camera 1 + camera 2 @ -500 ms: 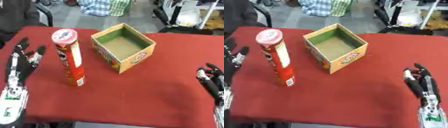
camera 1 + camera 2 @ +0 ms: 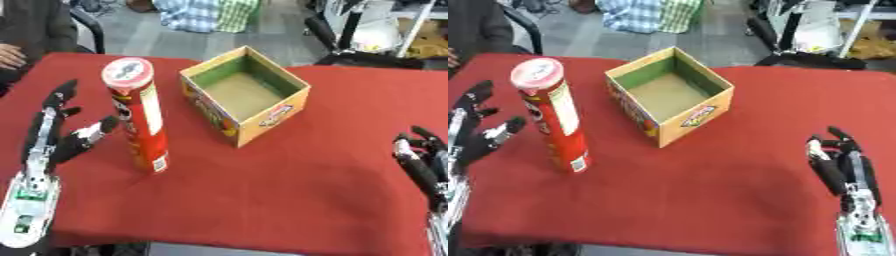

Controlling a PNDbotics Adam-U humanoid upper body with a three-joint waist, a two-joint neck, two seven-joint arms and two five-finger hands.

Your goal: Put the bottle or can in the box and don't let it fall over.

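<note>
A tall red chip can with a white-and-red lid stands upright on the red table, left of centre. An open cardboard box with a green inside sits just to its right, empty. My left hand is open beside the can on its left, fingers spread, the thumb close to the can's side but apart from it. My right hand rests open near the table's lower right edge, fingers up, far from the box.
The red tablecloth spreads wide in front of the can and box. A person's hand and dark sleeve rest at the table's far left corner. Chairs, equipment and a checked cloth stand beyond the far edge.
My left hand has moved right, nearer the can. The can, the box and the right hand stand as before.
</note>
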